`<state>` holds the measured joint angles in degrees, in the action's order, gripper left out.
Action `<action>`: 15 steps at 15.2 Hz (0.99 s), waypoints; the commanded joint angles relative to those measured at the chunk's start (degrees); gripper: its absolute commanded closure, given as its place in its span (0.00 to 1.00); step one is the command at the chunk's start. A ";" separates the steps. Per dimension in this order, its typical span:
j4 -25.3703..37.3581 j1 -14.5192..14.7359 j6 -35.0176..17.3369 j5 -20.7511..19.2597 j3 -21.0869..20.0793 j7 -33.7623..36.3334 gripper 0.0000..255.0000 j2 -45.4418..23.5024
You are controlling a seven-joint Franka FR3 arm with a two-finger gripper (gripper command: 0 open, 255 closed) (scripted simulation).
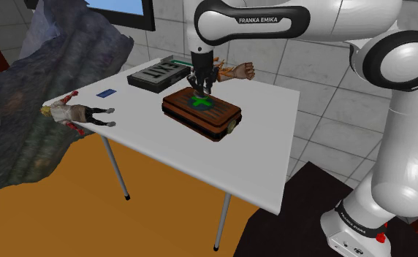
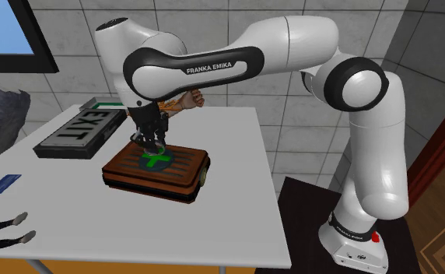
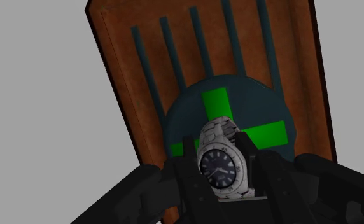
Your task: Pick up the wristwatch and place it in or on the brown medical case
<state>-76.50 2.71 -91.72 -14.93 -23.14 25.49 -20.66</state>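
**Watch in hand, over the case**

Shoulder view: my gripper (image 1: 202, 86) hangs just above the brown medical case (image 1: 218, 120).

Second exterior view: it points straight down at the green cross (image 2: 155, 162) on the lid.

Wrist view: my fingers are closed partway on the wristwatch (image 3: 222, 167), clasping its round head from both sides. It looks like metal, so I judge it stiff at the head and slippery, with a floppy link band. The head is the place to hold.
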 commanded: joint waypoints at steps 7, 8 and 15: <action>-0.01 0.00 -0.01 0.00 0.00 0.00 0.00 0.00; -0.01 0.00 -0.01 0.00 0.00 0.00 0.00 0.00; 11.77 2.39 8.89 -1.13 -0.13 -0.29 0.00 -3.01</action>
<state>-65.14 5.01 -83.17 -16.03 -23.28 25.22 -23.56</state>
